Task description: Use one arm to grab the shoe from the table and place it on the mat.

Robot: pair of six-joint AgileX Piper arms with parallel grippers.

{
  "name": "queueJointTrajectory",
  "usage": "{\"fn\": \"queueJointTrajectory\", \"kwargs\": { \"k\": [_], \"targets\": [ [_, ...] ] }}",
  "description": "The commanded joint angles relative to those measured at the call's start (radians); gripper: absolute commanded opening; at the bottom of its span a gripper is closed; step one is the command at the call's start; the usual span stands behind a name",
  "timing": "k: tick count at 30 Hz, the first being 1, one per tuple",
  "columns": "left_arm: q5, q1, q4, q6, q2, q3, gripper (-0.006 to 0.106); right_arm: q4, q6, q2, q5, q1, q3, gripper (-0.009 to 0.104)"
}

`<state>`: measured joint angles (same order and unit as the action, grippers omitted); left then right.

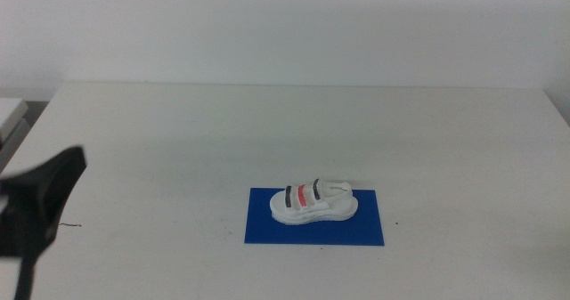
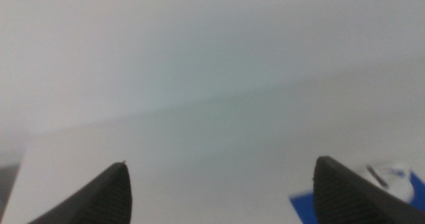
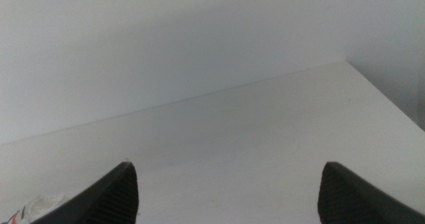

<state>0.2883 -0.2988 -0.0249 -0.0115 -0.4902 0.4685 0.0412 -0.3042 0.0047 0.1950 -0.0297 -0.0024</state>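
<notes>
Resting on the blue mat (image 1: 314, 233), the white sneaker (image 1: 314, 205) lies on its sole near the table's (image 1: 178, 140) front edge, around mid-width.

Middle view: the left arm (image 1: 36, 206) shows by the table's left edge, well apart from the sneaker. Left wrist view: the left gripper (image 2: 222, 197) has its jaws spread wide, holding nothing; mat corner (image 2: 302, 207) and sneaker (image 2: 398, 181) show beside one jaw. Right wrist view: the right gripper (image 3: 229, 197) has wide, empty jaws; a bit of the sneaker (image 3: 36, 207) shows.

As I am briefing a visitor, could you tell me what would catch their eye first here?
The bright-blue mat stands out near the front middle of the white table, with the small striped shoe lying on it. At the table's left edge the left gripper hangs dark and apart from the shoe, jaws open.
</notes>
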Motion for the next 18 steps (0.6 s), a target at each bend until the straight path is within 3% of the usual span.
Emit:
{"fn": "queueJointTrajectory", "kwargs": {
  "k": [1, 4, 8, 13, 18],
  "targets": [
    [-0.151, 0.001, -0.102, -0.141, 0.083, -0.109, 0.094, 0.007, 0.004, -0.005, -0.008, -0.002, 0.002, 0.079],
    [-0.191, 0.014, -0.136, -0.238, 0.158, -0.202, 0.094, 0.007, 0.004, -0.005, -0.008, -0.002, 0.002, 0.079],
    [-0.227, 0.064, -0.084, -0.246, 0.208, -0.303, 0.094, 0.007, 0.004, -0.005, -0.008, -0.002, 0.002, 0.079],
    [-0.26, 0.181, 0.064, 0.003, 0.293, -0.402, 0.094, 0.007, 0.004, -0.005, -0.008, -0.002, 0.002, 0.079],
    [-0.265, 0.231, 0.054, 0.004, 0.424, -0.469, 0.094, 0.007, 0.004, -0.005, -0.008, -0.002, 0.002, 0.079]
  ]
}}
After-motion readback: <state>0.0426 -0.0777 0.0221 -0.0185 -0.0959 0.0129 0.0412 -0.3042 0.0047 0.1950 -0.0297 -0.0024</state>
